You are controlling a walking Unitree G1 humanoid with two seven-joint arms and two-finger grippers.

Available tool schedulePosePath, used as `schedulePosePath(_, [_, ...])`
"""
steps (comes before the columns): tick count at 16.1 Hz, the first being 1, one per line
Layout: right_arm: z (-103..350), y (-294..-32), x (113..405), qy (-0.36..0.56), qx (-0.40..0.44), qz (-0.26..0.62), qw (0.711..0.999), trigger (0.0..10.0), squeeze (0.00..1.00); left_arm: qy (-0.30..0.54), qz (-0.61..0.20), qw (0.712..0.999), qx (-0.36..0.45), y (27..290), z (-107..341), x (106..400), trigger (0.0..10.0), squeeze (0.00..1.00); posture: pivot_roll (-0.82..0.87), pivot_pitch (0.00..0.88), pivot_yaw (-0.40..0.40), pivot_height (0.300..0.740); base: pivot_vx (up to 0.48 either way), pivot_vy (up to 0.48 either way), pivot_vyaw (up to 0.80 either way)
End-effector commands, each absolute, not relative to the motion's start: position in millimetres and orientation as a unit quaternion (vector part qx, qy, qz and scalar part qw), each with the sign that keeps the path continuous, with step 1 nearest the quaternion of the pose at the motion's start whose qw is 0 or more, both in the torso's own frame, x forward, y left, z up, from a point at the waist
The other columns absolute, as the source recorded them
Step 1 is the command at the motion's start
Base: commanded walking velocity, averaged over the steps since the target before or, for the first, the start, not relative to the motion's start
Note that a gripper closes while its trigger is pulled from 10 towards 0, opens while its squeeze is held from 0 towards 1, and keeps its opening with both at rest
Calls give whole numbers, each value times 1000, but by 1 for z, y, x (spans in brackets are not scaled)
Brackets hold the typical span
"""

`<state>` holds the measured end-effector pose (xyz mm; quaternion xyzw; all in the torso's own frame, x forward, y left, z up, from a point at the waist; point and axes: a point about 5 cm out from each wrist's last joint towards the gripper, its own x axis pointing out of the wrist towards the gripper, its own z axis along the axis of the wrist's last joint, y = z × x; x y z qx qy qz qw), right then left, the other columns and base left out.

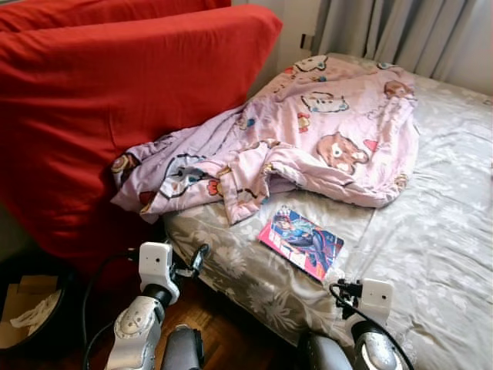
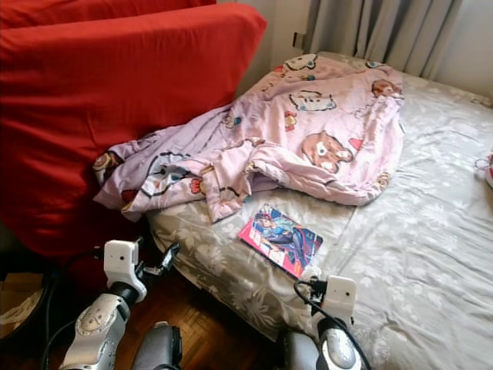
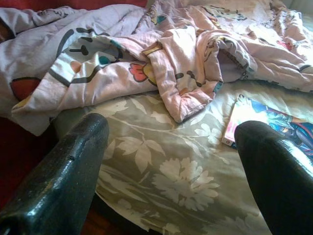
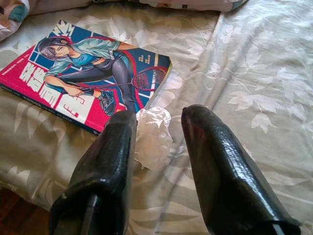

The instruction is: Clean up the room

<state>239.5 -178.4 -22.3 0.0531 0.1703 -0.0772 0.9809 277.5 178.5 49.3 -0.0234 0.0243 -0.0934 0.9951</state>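
My right claw [image 4: 156, 127] hangs narrowly parted over the wrapper [image 4: 152, 137] on the bed [image 4: 254, 73], beside the book [image 4: 83, 73]. Closing carelessly, I might snag the sheet or nudge the book. Left claw [image 3: 171, 147] gapes wide, empty.

1. My left arm is raised low at the left, wrist bent forward.
2. My left hand [image 3: 171, 161] points ahead with its two black fingers [image 3: 58, 181] spread wide, nothing between them.
3. My right arm reaches forward at lower right, silver forearm and white wrist block in the head views.
4. My right hand [image 4: 156, 132] angles down, fingers [image 4: 215, 156] parted with a narrow gap.
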Motion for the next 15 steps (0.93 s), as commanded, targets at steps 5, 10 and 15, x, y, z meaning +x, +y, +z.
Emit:
schedulePosePath(5, [-26,-178,238,185,48,-85,978,10000,0,37,-99,994,-23,178,46,276,10000,0,24,119,-40,587,0,0,0])
schedulePosePath(10, [-24,-180,238,176,49,-87,979,10000,0,37,-98,994,-25,178,47,275,10000,0,25,122,-40,582,0,0,0])
schedulePosePath(15, [-22,-177,243,175,49,-72,981,10000,0,39,-95,994,-23,178,46,275,10000,0,27,126,-39,582,0,0,0])
